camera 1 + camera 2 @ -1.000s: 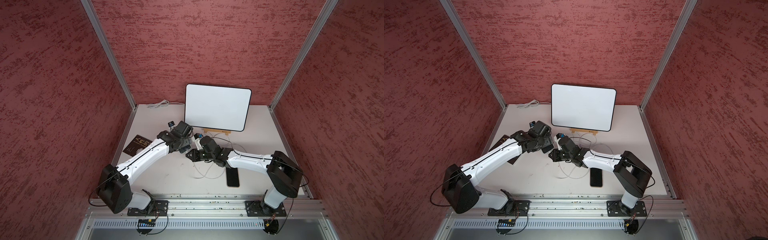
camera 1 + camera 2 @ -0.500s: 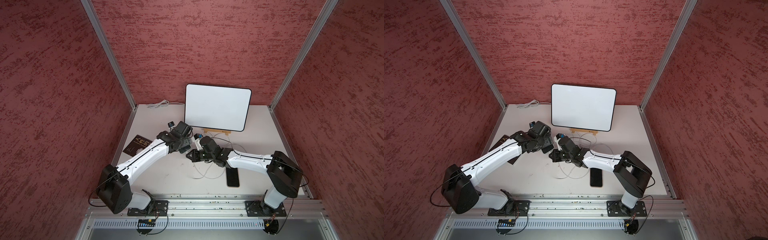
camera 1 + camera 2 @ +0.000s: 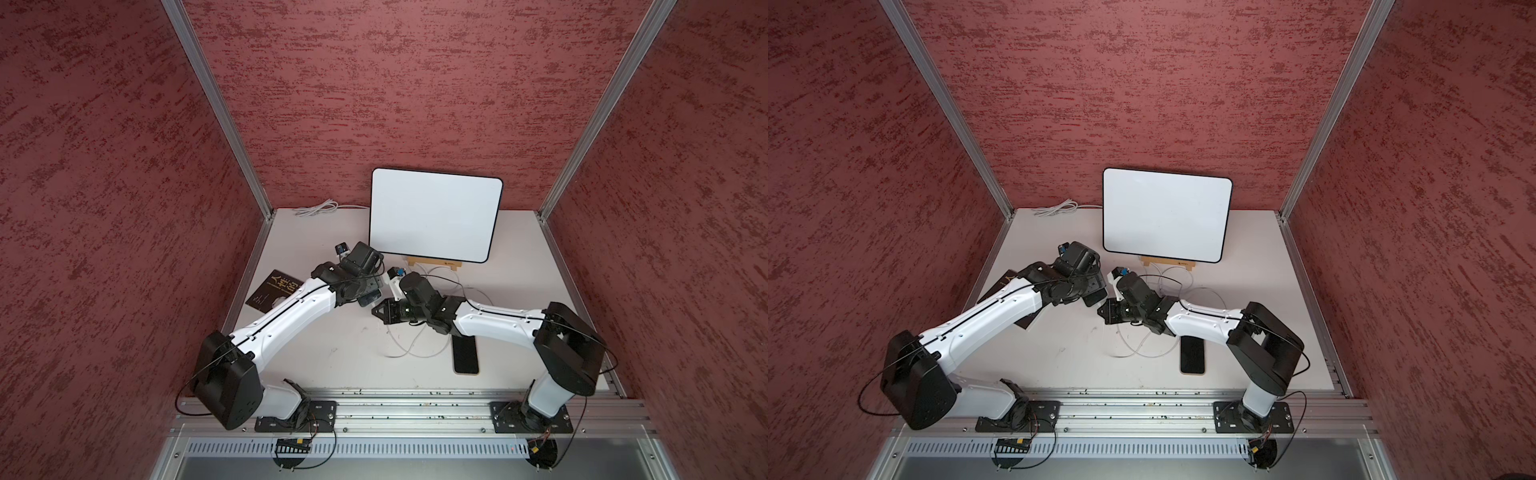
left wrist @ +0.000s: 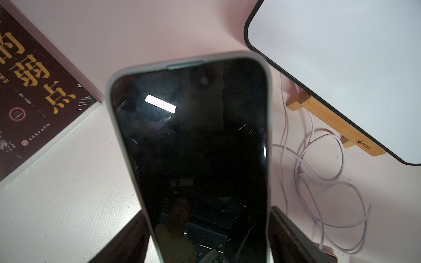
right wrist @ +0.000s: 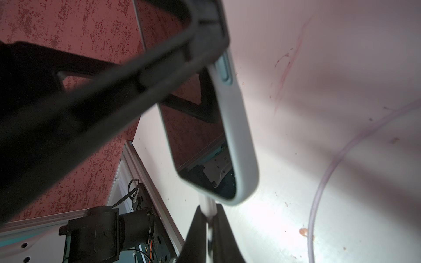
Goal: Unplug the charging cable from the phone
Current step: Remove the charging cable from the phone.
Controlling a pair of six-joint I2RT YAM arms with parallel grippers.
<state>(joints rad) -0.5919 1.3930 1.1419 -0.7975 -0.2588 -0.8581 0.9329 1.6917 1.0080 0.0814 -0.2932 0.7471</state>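
Just in front of the whiteboard (image 3: 434, 220), the grey-cased phone (image 4: 193, 148) is clamped by its edges in the left gripper (image 4: 206, 216), fingers spread around it; the charging cable (image 5: 205, 202) is pinched at the phone's end by the right gripper (image 5: 209, 216), fingers pressed together.

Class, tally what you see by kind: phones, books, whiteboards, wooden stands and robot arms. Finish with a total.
Phones: 2 (cased phone, black phone)
Books: 1 (book)
Whiteboards: 1 (whiteboard)
Wooden stands: 1 (wooden stand)
Robot arms: 2 (left arm, right arm)
Total: 7
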